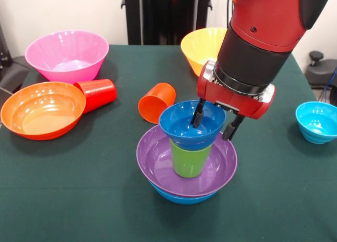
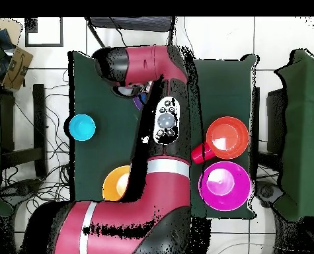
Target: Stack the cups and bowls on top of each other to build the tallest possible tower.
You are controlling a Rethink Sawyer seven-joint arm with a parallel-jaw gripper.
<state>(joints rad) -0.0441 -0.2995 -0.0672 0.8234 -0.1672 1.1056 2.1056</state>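
Observation:
The tower stands at the table's middle: a blue bowl [image 1: 179, 198] at the bottom, a purple bowl [image 1: 158, 160] in it, a lime green cup [image 1: 189, 159] upright inside, and a small dark blue bowl [image 1: 181, 127] on the cup. My gripper [image 1: 215, 122] is open and straddles the dark blue bowl's right rim, with one finger inside the bowl and one outside. A red cup [image 1: 97, 93] and an orange cup [image 1: 156, 102] lie on their sides behind the tower. In the overhead view my arm hides the tower and the gripper.
A pink bowl [image 1: 67, 55] stands at the back left and an orange bowl [image 1: 42, 109] in front of it, by the red cup. A yellow bowl [image 1: 202, 47] is at the back behind my arm. A small cyan bowl [image 1: 317, 121] sits at the right edge.

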